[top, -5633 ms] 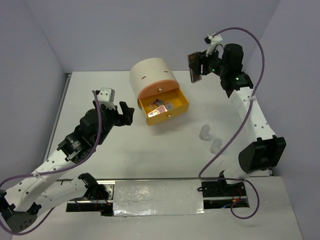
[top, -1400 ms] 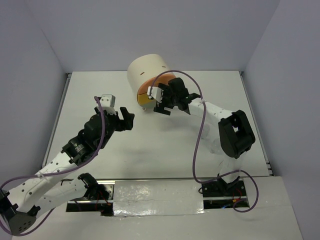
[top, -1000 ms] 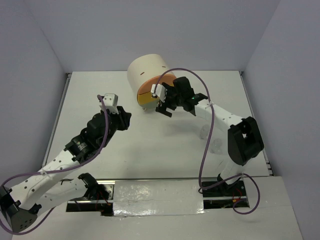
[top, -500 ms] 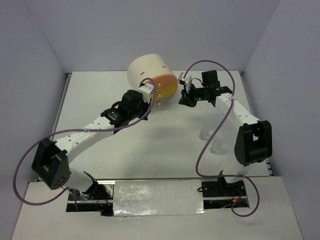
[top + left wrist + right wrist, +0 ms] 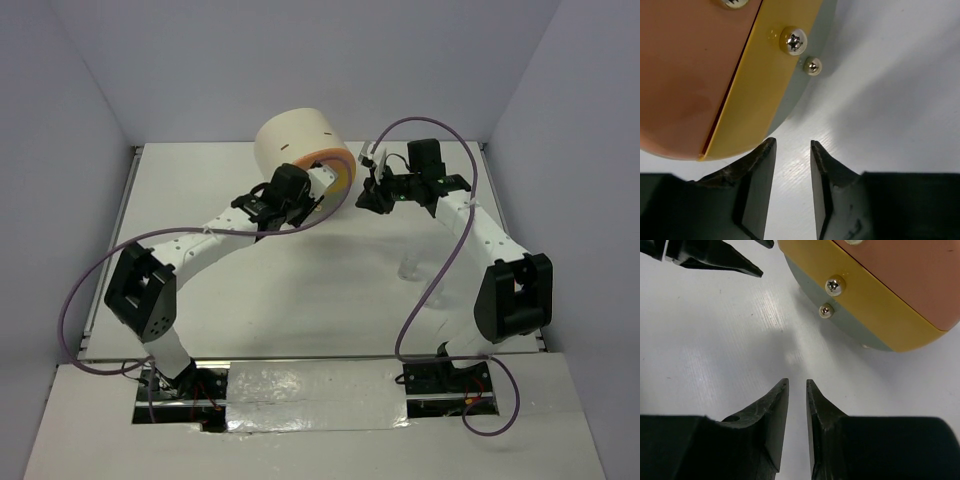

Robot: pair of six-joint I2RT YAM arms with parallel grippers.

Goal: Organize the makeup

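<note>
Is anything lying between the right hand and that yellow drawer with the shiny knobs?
No. In the right wrist view, only bare white table lies between the right hand and the yellow drawer.

This is a robotics lab test cell. A white table [image 5: 300, 300] spreads under both pairs of jaws, and plain pale-lilac walls [image 5: 60, 150] box it in beyond and to either side. Well behind the jaws, robot arms [image 5: 190, 248] bolt to a foil-taped strip [image 5: 310, 395], with purple cables [image 5: 405, 122] looping loose.
</note>
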